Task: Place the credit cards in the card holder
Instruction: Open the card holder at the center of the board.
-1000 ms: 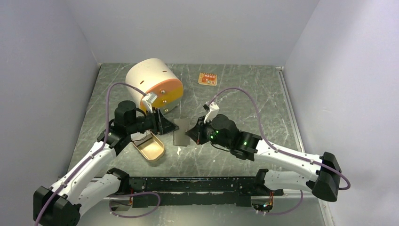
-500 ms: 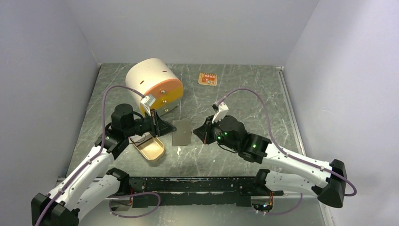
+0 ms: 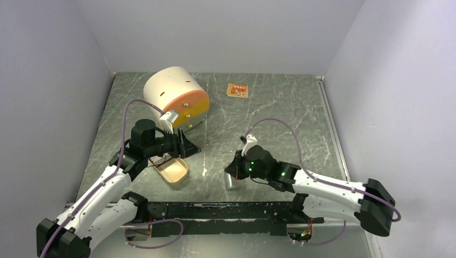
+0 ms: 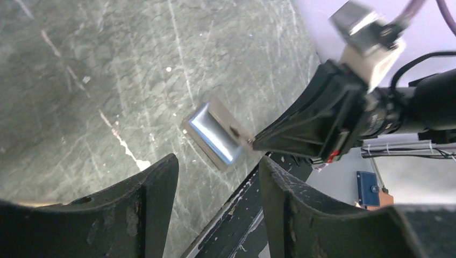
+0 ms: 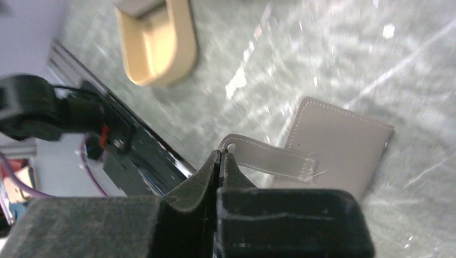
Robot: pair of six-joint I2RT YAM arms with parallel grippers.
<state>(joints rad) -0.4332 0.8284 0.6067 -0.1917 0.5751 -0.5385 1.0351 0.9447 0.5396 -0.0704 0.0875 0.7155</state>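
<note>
Carried from mid-bench toward the near edge, the card holder (image 3: 230, 184) now hangs from the right hand (image 3: 233, 174), which has drawn back with it. In the right wrist view, that hand's fingers are pinched shut on a narrow strap at the holder's edge and hide the part nearest them. Whether the holder lies flat or is tipped up cannot be told from above. The left hand (image 3: 187, 145) has stayed beside the tan tin (image 3: 172, 171), jaws apart with nothing between them; its own fingers (image 4: 145, 209) block the lower part of its view. One orange card (image 3: 237, 90) lies well apart at the far side of the bench (image 3: 279, 118), its face too small to read.
</note>
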